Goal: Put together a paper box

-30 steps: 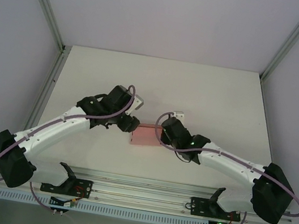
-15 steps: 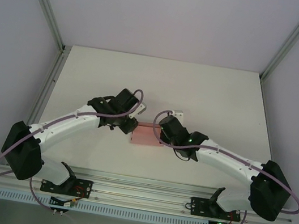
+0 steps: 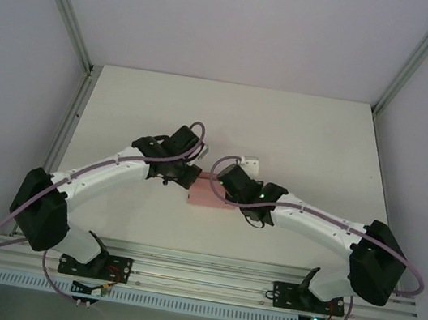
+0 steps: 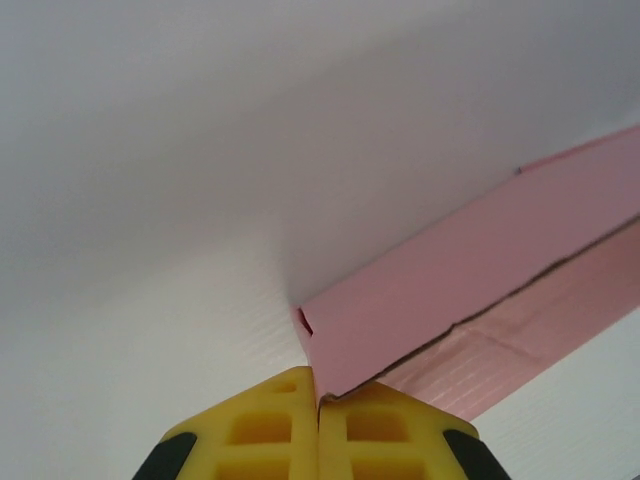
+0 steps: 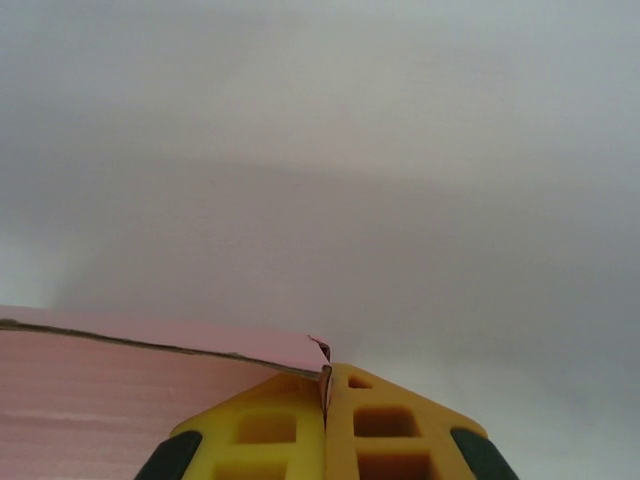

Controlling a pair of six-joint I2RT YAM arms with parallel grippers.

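White table [image 3: 300,133], left hand [image 4: 319,398] and right hand [image 5: 327,385] pinched tight on paper box [image 3: 204,196] corners

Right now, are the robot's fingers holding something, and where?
Yes, the pink paper box. The left fingers pinch one corner of it; the right fingers pinch a corner at its other end.

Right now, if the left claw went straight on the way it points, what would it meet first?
The paper box itself: the left claw is shut on its corner, and the pink sheet runs ahead and to the right. Beyond it, the top view suggests the right claw, though depth is unclear.
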